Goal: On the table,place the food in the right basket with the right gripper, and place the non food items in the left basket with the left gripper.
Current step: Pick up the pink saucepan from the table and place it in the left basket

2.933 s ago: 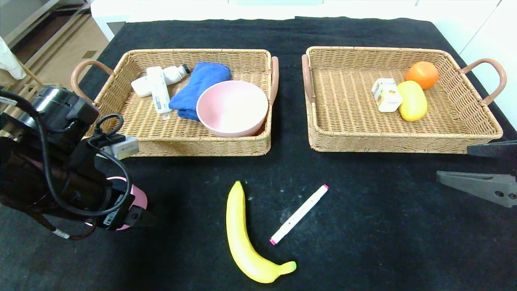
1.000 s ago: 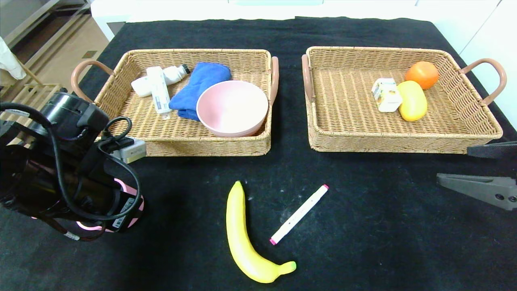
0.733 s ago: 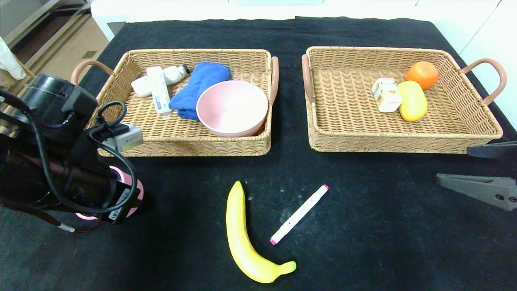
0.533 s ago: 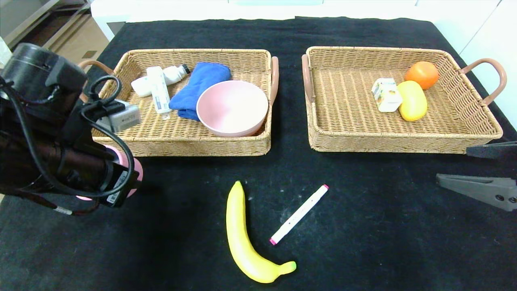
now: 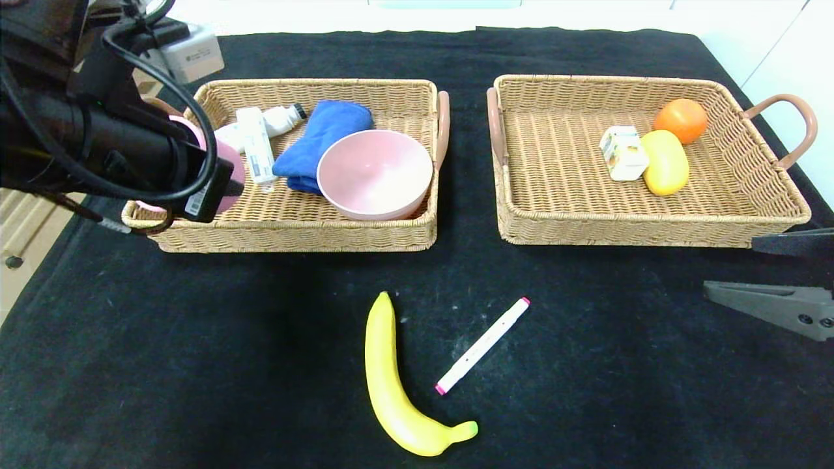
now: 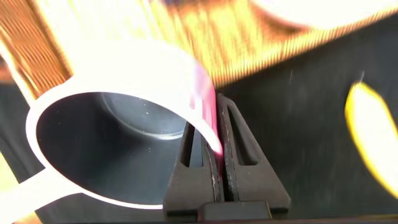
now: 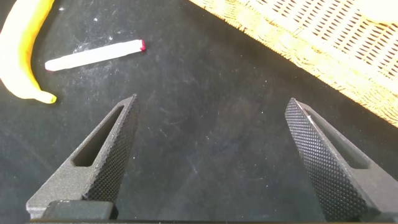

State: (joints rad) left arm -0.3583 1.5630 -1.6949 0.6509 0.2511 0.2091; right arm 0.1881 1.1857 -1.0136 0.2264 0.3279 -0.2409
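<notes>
- Head view: the pink cup [image 5: 221, 163] has been raised from the lower left to the upper left, over the left basket [image 5: 293, 228]; release is judged next.
- Left wrist view: the left gripper [image 6: 214, 165] is clamped on the cup wall.
- Right wrist view: the right gripper [image 7: 211, 155] is spread apart, holding nothing; the banana [image 7: 22, 50] and the marker [image 7: 93, 55] remain on the table.

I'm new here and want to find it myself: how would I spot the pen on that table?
Start at the two wicker baskets, then look at the black cloth in front of them. The marker lies there beside the banana: a thin straight white stick with pink ends, unlike the curved yellow fruit.
</notes>
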